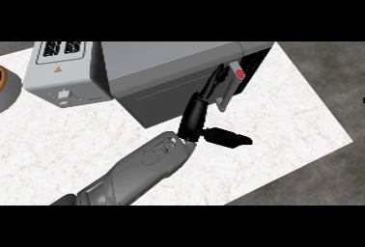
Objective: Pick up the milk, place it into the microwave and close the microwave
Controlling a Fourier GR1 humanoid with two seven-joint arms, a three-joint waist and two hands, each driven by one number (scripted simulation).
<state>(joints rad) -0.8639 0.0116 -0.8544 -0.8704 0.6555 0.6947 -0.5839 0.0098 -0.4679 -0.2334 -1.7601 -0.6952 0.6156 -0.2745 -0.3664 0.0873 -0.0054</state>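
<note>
The left hand (pixel 202 112), fingers (pixel 216 79) straight and apart from the thumb, is seemingly nudging the milk (pixel 231 86), a pale carton at the microwave (pixel 164 62)'s dark opening, inward, door-closing coming next, with bare table (pixel 299 120) offering room rightward before its edge.

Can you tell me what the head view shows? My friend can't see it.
A robot hand stretches straight fingers up to the front of a grey microwave on a white counter. A grey toaster stands left of it.
</note>
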